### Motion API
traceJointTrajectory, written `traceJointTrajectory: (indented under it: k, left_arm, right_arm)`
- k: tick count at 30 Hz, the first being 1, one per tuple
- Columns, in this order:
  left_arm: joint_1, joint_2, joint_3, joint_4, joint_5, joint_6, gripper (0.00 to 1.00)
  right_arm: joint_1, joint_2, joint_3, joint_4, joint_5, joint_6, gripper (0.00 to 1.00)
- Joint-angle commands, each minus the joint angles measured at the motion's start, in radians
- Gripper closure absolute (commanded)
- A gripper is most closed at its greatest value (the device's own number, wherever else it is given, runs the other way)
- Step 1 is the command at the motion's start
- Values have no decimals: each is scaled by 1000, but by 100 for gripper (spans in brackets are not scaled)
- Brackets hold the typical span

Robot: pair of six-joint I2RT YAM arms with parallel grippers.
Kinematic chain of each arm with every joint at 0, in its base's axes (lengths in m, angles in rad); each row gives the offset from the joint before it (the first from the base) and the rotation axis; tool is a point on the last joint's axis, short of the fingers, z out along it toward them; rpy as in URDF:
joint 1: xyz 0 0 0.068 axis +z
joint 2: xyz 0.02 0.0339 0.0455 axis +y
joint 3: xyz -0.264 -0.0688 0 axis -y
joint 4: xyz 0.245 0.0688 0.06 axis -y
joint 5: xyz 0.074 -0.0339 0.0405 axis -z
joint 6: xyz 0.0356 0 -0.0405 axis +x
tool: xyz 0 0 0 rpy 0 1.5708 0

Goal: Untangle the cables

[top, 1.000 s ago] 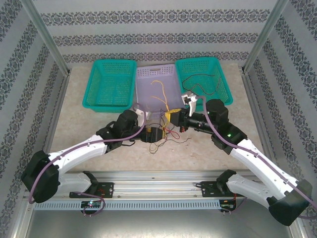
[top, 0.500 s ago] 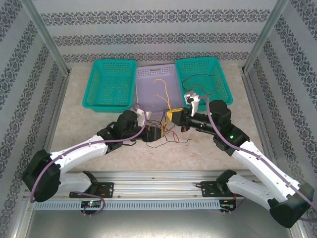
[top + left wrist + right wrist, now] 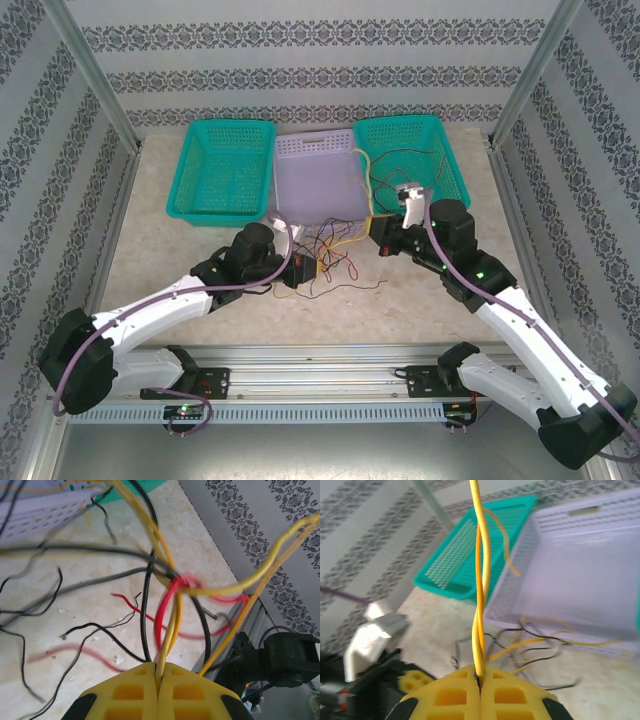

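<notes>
l claw [image 3: 158,667] + r claw [image 3: 480,670] pinch cables [image 3: 186,582].

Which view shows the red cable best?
Left wrist: the red cable loops large and close among yellow cables above the left tool. Top external reduces it to a thin strand by that tool. Right wrist faces yellow cables.

Cables [image 3: 328,262] tangled (multicoloured); lilac basket [image 3: 312,148] behind.

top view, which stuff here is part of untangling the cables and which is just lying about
In the job:
cables
left gripper, shut on them
right gripper, shut on yellow ones

Lying about:
left teal basket
lilac basket
right teal basket
</notes>
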Motion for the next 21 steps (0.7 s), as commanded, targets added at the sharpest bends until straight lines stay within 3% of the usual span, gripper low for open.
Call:
traceJointTrajectory:
  k: [1,6,11,17,21]
  left_arm:
    - [-10,-36,-5,-157,-73,55,100]
    - [-10,-61,2,-249,-134,75,100]
    - [-10,-60,6,-274,-179,79,100]
    - [-8,-63,68,-420,-384,87,100]
    - [-4,-68,95,-489,-463,69,100]
  right_arm:
    - [-78,-48,21,-28,92,27,100]
    - [-157,-70,16,-82,127,38,100]
    - [-184,-59,19,-45,-5,31,100]
    - [-222,-120,32,-115,132,31,100]
    - [-254,-187,26,-131,184,61,100]
